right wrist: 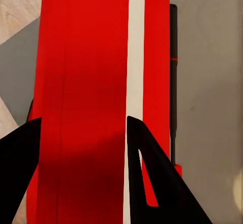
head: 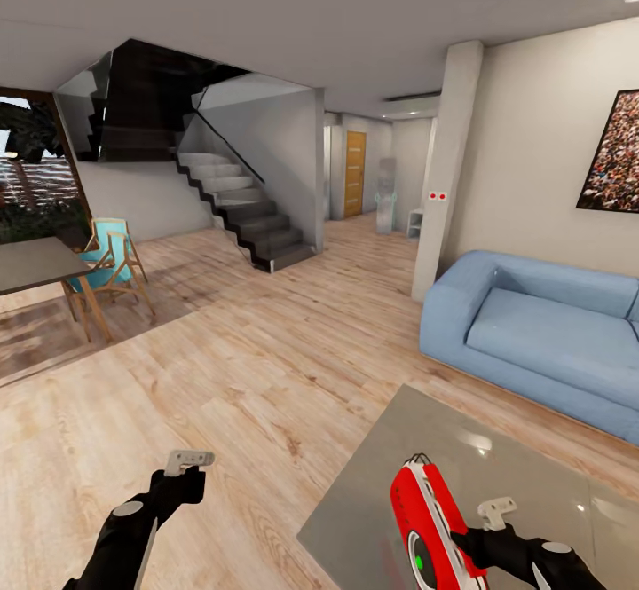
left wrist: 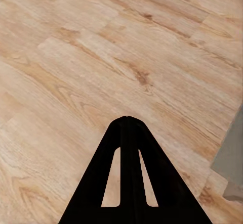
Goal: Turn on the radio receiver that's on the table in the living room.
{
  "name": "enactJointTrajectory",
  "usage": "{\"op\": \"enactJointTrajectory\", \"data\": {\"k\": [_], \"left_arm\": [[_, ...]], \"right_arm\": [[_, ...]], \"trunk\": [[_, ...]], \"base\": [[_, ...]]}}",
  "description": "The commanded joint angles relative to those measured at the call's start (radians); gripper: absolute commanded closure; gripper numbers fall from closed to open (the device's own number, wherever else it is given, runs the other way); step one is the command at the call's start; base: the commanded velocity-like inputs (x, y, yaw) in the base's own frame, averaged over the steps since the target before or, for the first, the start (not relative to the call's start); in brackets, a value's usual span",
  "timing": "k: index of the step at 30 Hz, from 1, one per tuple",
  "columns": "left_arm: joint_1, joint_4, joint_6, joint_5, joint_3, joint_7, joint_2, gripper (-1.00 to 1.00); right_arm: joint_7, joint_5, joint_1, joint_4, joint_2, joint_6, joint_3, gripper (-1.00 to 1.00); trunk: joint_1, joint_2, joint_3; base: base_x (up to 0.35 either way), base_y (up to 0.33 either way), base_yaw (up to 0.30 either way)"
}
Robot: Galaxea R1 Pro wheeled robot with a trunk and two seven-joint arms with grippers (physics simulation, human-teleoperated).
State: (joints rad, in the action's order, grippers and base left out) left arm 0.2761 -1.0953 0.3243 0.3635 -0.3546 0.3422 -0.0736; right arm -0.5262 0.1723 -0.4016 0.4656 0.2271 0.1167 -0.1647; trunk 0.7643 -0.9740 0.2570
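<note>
The right gripper [right wrist: 83,158] has its two black fingers spread apart with the radio receiver [right wrist: 96,82] between them. One finger is on each side of the red body, and they look like they touch it, though the close view is too dark there to be sure how tight the hold is. From the head view the radio receiver [head: 432,523] is held up above the table [head: 532,483] by the right gripper [head: 484,528], with its white band running up its edge and a small green light on its round dark face. Its thin dark antenna rod runs along one side of the red body, just past one finger. The grey shiny table top lies under and all around this gripper. Far past it, across the table, sits the light-blue sofa [head: 541,324] against the beige wall, with the speckled picture [head: 614,157] hanging above. The left gripper [left wrist: 127,120] has its two fingers pressed together at the tips, and it holds nothing. Under it is only the pale wood floor [left wrist: 101,57], and a grey corner of the table [left wrist: 234,153] is off to its side. In the head view the left gripper [head: 188,466] hangs over the floor, well apart from the radio receiver. Far ahead of it are the stairs [head: 244,208], a blue folding chair [head: 114,257] and a darker dining table [head: 35,263] with wooden legs. An orange door [head: 355,173] is down the hall.
</note>
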Motion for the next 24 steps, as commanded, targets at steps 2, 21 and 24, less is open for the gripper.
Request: {"op": "enactJointTrajectory", "data": {"k": [2, 21, 24], "left_arm": [[0.000, 0.000, 0.001, 0.000, 0.001, 0.000, -0.001, 1.00], [0.000, 0.000, 0.002, 0.000, 0.002, 0.000, 0.000, 1.00], [0.000, 0.000, 0.002, 0.000, 0.002, 0.000, 0.000, 1.00]], "right_arm": [[0.001, -0.003, 0.000, 0.001, 0.000, 0.006, -0.001, 1.00], [0.103, 0.005, 0.000, 0.002, -0.002, 0.095, 0.005, 1.00], [0.103, 0.006, 0.000, 0.002, -0.002, 0.098, 0.005, 1.00]], "trunk": [[0.000, 0.000, 0.000], [0.000, 0.000, 0.000], [0.000, 0.000, 0.000]], "base": [[0.011, -0.003, 0.000], [0.049, 0.000, 0.000], [0.010, 0.000, 0.000]]}}
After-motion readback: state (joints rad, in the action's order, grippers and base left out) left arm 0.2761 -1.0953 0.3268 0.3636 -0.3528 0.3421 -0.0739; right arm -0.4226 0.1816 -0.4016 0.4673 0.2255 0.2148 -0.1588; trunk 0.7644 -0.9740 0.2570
